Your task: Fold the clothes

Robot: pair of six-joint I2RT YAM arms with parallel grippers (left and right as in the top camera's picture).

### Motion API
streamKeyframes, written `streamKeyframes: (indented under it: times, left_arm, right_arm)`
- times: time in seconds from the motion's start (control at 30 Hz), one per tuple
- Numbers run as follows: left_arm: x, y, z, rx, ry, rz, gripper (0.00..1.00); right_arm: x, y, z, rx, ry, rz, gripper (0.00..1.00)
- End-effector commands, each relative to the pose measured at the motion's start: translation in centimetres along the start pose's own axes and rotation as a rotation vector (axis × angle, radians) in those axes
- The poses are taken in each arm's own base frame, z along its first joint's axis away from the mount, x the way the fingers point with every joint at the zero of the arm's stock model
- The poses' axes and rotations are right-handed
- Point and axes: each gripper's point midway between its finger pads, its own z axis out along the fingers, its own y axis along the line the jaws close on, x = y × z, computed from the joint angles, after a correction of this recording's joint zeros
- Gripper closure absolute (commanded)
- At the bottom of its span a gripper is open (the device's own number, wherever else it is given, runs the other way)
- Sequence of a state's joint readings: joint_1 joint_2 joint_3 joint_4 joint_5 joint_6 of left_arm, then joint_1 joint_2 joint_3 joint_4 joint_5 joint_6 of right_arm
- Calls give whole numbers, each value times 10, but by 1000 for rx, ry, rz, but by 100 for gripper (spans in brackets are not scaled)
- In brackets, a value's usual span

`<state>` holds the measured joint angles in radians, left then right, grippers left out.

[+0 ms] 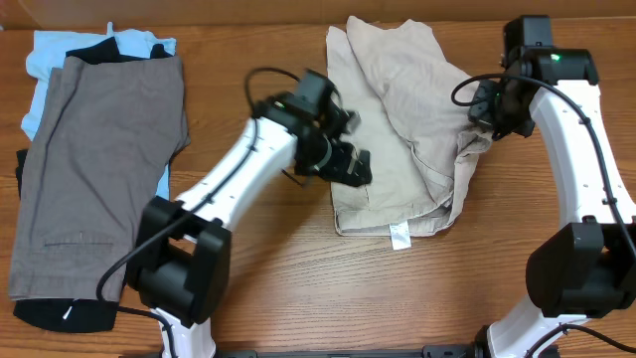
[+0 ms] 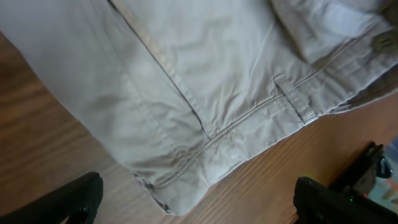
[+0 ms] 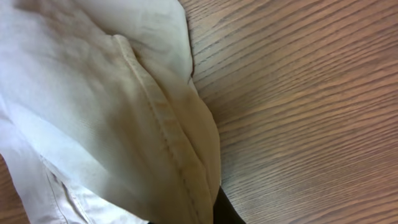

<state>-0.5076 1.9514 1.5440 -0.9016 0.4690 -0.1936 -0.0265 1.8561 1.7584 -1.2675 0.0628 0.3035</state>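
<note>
The light beige shorts [image 1: 397, 109] lie on the wooden table at centre right, waistband toward the front, with a small white tag [image 1: 398, 237] at the front edge. My left gripper [image 1: 350, 164] is open at the shorts' left edge. In the left wrist view its fingers [image 2: 199, 200] are spread wide on either side of a waistband corner of the shorts [image 2: 205, 106], with nothing held. My right gripper [image 1: 485, 111] is shut on the shorts' right edge and holds the fabric bunched and raised. In the right wrist view the cloth [image 3: 124, 124] drapes over the gripper [image 3: 214, 211] and hides most of its fingers.
At the far left lies a pile with darker grey-brown shorts [image 1: 99, 159] on top, a light blue garment [image 1: 50, 60] behind, and a black garment [image 1: 55, 313] under the front end. Bare wood table [image 1: 298, 278] shows between the pile and the beige shorts.
</note>
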Motion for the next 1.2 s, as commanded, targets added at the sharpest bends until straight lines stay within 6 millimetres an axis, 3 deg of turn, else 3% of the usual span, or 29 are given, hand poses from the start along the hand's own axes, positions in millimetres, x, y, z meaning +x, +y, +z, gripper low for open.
streamKeyframes:
  times: [0.0,0.1,0.33,0.53,0.73,0.83,0.87,0.9,0.93,0.97,1.1,1.17]
  left_arm:
    - [8,12,16,-133,10,-125,1]
    - [13,5,25,-164,15,-159,4]
    - [38,18,46,-217,109,-328,12]
    - [55,3,72,-113,221,-381,18]
    - [70,5,97,-86,307,-420,26]
    - [75,7,103,-76,337,-437,38]
    - [75,7,104,-74,340,-439,47]
    - [75,7,104,-75,340,-439,63]
    - [75,7,104,-75,339,-438,87]
    - [74,7,104,-73,337,-437,96]
    - [61,2,98,1,318,-380,96]
    - [44,-3,82,75,294,-308,96]
  right_arm:
    - [-8,1,-14,-27,-40,-33,96]
    - [-8,1,-14,-26,-38,-33,96]
    - [-5,0,-14,-22,-28,-35,96]
    - [-6,0,-13,-23,-32,-37,96]
    - [-6,0,-14,-22,-31,-37,96]
    - [-7,1,-14,-24,-35,-37,96]
    - [-7,1,-14,-25,-37,-37,96]
    - [-8,1,-14,-25,-38,-36,96]
    - [-8,1,-14,-25,-38,-36,96]
    - [-8,1,-14,-25,-38,-36,96]
    - [-8,1,-14,-26,-39,-31,96]
    - [-7,1,-14,-26,-37,-28,96]
